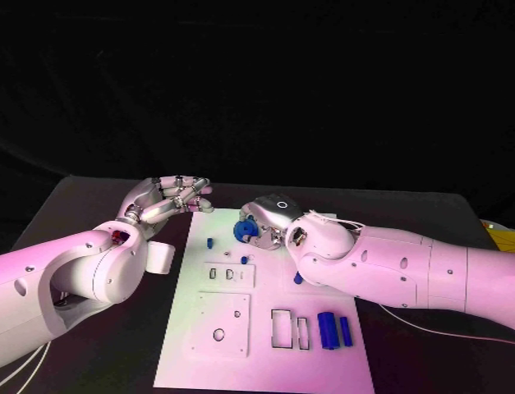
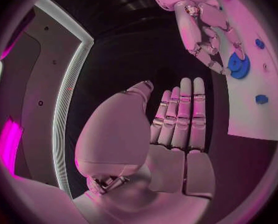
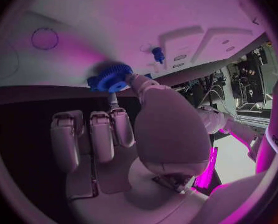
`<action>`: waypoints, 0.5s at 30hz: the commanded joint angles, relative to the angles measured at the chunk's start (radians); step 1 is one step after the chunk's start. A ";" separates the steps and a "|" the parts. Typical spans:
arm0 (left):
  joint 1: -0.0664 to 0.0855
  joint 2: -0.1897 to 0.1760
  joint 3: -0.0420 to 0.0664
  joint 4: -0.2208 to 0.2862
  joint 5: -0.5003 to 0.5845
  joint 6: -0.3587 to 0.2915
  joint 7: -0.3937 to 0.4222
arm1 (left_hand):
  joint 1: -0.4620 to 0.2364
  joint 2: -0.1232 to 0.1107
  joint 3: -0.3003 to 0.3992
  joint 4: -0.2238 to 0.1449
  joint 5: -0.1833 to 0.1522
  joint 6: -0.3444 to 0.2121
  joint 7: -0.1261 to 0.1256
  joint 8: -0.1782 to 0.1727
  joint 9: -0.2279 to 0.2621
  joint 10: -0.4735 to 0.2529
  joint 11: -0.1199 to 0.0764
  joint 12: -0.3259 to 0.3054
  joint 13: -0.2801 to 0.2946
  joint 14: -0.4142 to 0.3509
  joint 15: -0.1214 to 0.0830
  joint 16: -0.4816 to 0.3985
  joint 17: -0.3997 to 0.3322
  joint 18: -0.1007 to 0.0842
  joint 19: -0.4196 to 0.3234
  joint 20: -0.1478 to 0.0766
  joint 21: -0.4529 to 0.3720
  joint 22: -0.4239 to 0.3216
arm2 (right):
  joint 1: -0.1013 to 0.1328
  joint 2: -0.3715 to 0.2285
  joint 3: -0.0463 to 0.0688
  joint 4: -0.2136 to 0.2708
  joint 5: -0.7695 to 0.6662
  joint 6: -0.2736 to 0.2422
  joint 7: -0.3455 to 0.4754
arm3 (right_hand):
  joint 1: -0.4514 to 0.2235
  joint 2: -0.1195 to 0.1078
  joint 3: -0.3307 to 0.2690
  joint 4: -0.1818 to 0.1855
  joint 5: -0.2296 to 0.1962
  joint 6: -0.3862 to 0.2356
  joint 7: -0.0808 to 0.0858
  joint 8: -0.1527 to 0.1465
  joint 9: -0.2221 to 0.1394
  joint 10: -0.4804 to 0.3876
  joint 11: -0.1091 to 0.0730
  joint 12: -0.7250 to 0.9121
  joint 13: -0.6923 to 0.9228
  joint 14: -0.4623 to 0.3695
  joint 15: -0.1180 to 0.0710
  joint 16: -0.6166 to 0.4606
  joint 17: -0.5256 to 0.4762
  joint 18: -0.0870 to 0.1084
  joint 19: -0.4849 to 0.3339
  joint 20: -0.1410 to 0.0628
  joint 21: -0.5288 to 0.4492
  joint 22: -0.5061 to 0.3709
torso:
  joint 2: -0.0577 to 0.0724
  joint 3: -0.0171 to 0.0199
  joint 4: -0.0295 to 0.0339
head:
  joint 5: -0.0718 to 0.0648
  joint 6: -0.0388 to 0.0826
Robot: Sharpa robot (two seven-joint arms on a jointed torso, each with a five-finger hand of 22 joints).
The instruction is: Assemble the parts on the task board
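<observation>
You are in the middle of seating a blue gear (image 3: pixel 109 78) near the far end of the task board (image 1: pixel 216 361). Your right hand (image 1: pixel 275 220) pinches it between thumb and a fingertip, the other fingers folded clear of it. In the right wrist view the gear sits at the board's far edge with its toothed face roughly flat to the plate, so its axis points into the board; whether it is already down on a peg you cannot tell from here.

Your left hand (image 1: pixel 172 197) hangs just off the board's far left corner, fingers loosely curled and close together, holding nothing.

The next move, as I judge it, calls for keeping the gear level and pressing it straight down along its axis, since any tilt would likely bind it.

Nearer you, two blue cylinders (image 1: pixel 335 330) lie on the board beside the rectangular slots (image 1: pixel 291 328), their long axes running roughly away from you. A few small blue pegs (image 1: pixel 211 243) stand further up, near the gear.
</observation>
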 commanded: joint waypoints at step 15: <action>0.001 -0.001 0.001 0.002 -0.003 0.014 0.001 | 0.000 -0.007 0.007 0.003 -0.006 -0.006 0.004 -0.006 -0.001 -0.002 0.005 -0.008 0.001 -0.012 0.000 0.000 0.002 0.009 -0.007 0.001 0.004 0.002 | 0.000 -0.020 -0.001 0.005 0.055 0.045 0.030 | -0.100 0.048 -0.073 0.091 0.037 0.014 -0.004 -0.007 0.005 0.001 0.004 -0.005 0.090 0.092 0.006 0.002 0.197 -0.016 0.088 0.007 -0.005 0.246 | 0.000 -0.0001 -0.0010 | 0.002 -0.001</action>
